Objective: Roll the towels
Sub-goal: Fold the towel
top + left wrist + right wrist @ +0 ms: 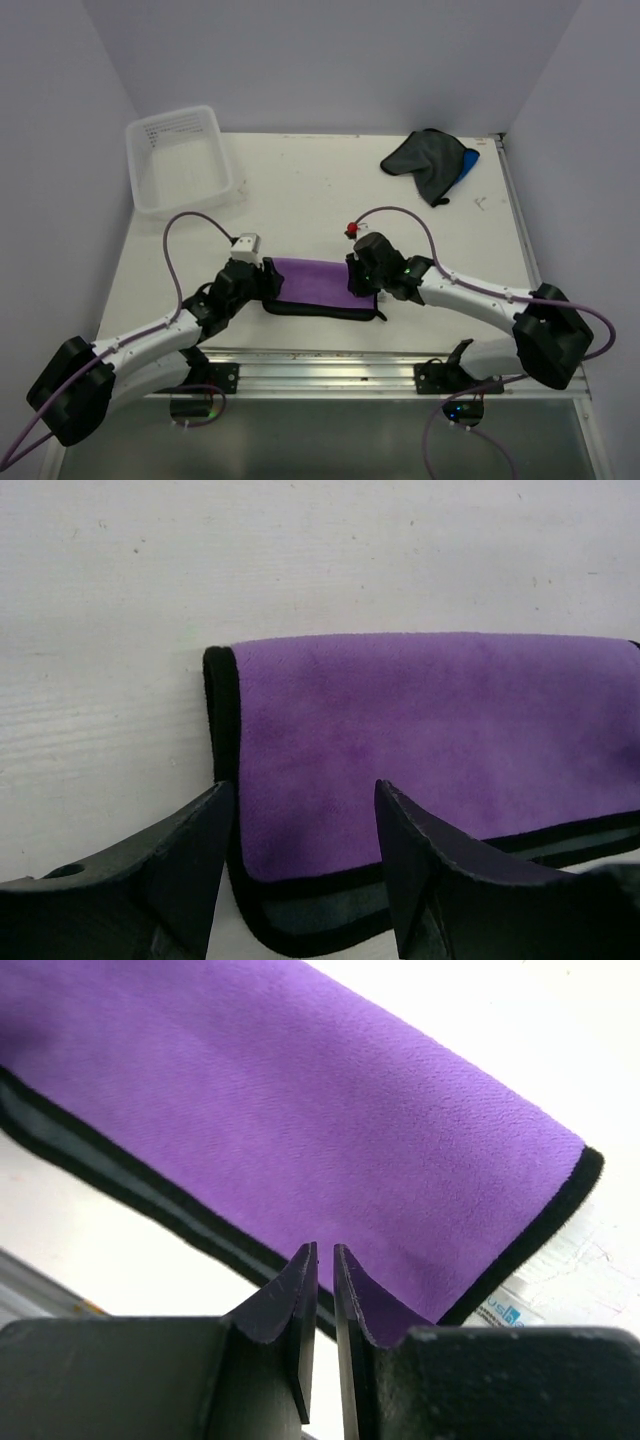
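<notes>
— Rolling the purple towel (420, 730) is the step in hand, then. Where does it lie?

— Right under and just ahead of both sets of fingertips, folded into a flat band on the table (300, 190). The left gripper (305, 795) stands spread and released, one finger on either side of the band's near corner, grasping nothing.

— And the right gripper (325, 1252)?

— It hangs over the near hem at the band's other end. The jaws are almost together, with only a thin slit between them. I cannot tell whether any cloth is nipped in there.

— How should it be done well?

— My judgement: both ends take the black-edged hem at equal depth, lift it only slightly, and carry it forward together. A tight first turn matters, because soft pile slumps, and uneven travel would make a cone.

— The others?

— The dark grey towel (425, 160) and the blue towel (469, 163) are heaped together, well beyond the right gripper. The clear tub (170, 113) sits well beyond the left.
</notes>
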`<state>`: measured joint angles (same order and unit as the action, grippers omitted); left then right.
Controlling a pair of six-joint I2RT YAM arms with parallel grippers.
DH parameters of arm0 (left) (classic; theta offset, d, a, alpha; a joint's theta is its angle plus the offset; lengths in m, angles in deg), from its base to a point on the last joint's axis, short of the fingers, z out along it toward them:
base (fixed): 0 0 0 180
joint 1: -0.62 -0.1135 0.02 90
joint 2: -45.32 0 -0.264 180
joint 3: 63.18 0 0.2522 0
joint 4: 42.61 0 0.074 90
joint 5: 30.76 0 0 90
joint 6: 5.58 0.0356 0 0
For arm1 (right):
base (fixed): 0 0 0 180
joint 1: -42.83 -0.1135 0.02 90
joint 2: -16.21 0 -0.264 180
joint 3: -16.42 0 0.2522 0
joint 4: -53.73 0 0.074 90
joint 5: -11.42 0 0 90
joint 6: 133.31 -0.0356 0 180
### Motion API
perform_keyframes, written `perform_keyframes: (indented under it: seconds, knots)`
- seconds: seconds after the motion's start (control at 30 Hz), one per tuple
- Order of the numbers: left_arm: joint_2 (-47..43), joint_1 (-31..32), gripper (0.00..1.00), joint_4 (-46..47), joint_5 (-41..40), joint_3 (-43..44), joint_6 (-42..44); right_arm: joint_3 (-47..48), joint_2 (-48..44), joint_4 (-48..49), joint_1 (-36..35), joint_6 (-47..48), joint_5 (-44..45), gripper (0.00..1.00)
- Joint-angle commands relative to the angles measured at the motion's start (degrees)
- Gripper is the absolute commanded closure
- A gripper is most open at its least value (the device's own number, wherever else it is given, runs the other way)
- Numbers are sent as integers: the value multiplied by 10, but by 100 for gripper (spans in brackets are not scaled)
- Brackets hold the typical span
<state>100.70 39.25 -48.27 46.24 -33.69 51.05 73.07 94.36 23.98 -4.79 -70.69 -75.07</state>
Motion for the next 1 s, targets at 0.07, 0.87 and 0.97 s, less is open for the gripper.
perform_keyframes:
  seconds: [0.07,0.87,0.97]
  knots:
    - [6,-12,42,-12,-4,-12,-2,19,-68,-35,0,7,1,83]
    - [0,-28,52,-47,15,-39,-91,-14,-150,-93,5,7,42,86]
    - [-4,-27,56,-44,13,-39,-89,-16,-150,-92,6,7,42,86]
